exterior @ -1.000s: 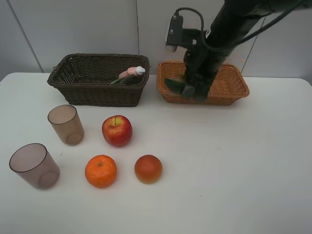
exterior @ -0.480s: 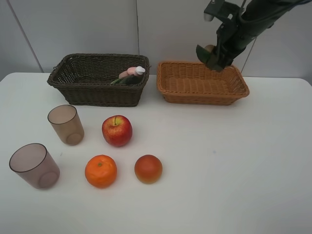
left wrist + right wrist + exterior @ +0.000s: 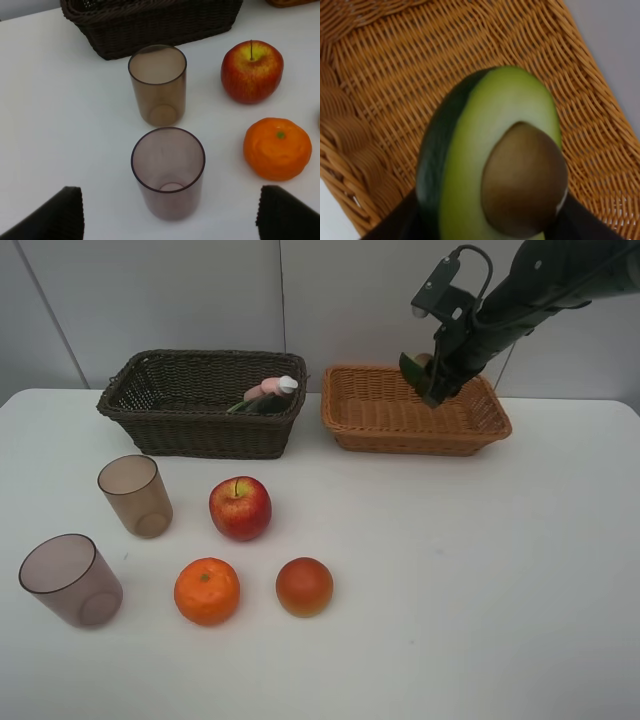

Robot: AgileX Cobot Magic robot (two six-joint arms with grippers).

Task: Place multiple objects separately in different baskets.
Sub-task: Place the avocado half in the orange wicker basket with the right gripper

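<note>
Right arm has moved back over the light basket (image 3: 420,443). A second ago it was in the air in front of it, half a second ago it was high over the far right corner, and now it has eased back a little lower and towards the middle. Everything on the table sits where it did.

The right gripper (image 3: 427,378) hangs above the basket's far right part, clamped on the halved avocado (image 3: 495,125). On the wrist camera I see the cut face towards the lens: pale green flesh, brown pit in the middle, dark skin along one edge. The two dark fingers press in from either side, with wicker weave behind it. The avocado is in the air, clear of the basket floor.

The dark basket (image 3: 200,435) stands just beside the light one. In its right end lie the pink spray bottle (image 3: 258,391) and the dark pump bottle (image 3: 265,403), leaning together.

In front on the white table (image 3: 480,570) are two cups (image 3: 135,495) (image 3: 70,580) on the left, both upright. To their right are the red apple (image 3: 240,508), the orange (image 3: 207,591) and the orange-red cut fruit (image 3: 304,586), all apart from one another.

My left gripper (image 3: 169,220) is spread wide with nothing in it, looking down on the nearer cup. Nothing stands between the avocado and the basket under it.
</note>
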